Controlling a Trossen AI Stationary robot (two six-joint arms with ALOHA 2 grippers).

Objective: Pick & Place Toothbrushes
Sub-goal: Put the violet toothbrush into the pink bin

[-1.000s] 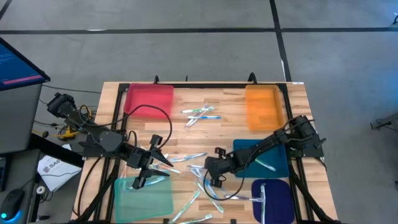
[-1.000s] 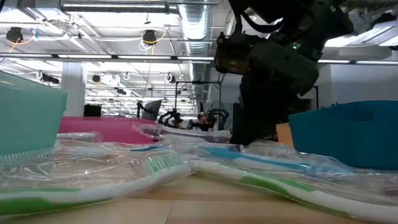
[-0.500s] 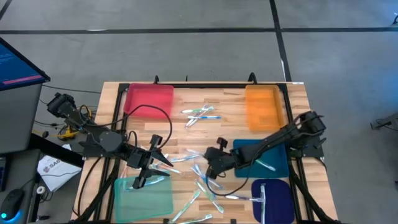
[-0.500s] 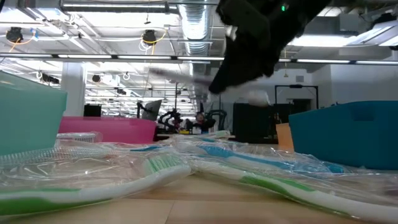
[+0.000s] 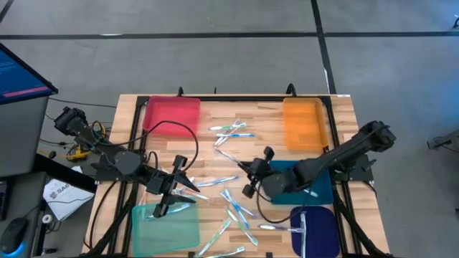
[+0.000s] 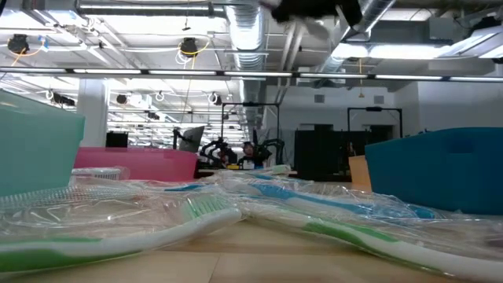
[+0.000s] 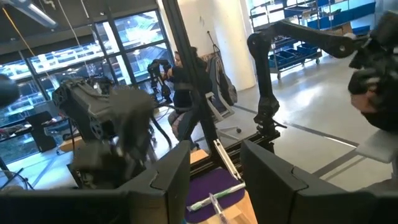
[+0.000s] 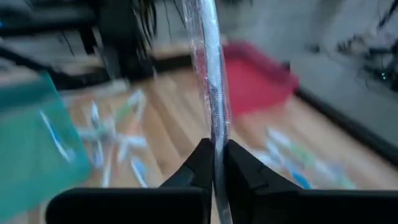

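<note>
Right gripper (image 5: 249, 174) at table centre, clamped on wrapped toothbrush (image 8: 211, 81); left gripper (image 5: 171, 192) at its 9 o'clock, partly open, holding nothing

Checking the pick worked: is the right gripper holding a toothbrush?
Yes: in the right wrist view the right gripper has its fingers pinched shut on a wrapped toothbrush that sticks out beyond them.

Right end effector (image 5: 247, 174) is lifted mid-table, fingers pinched shut on something thin. Left end effector (image 5: 172, 193) waits high, fingers parted.
</note>
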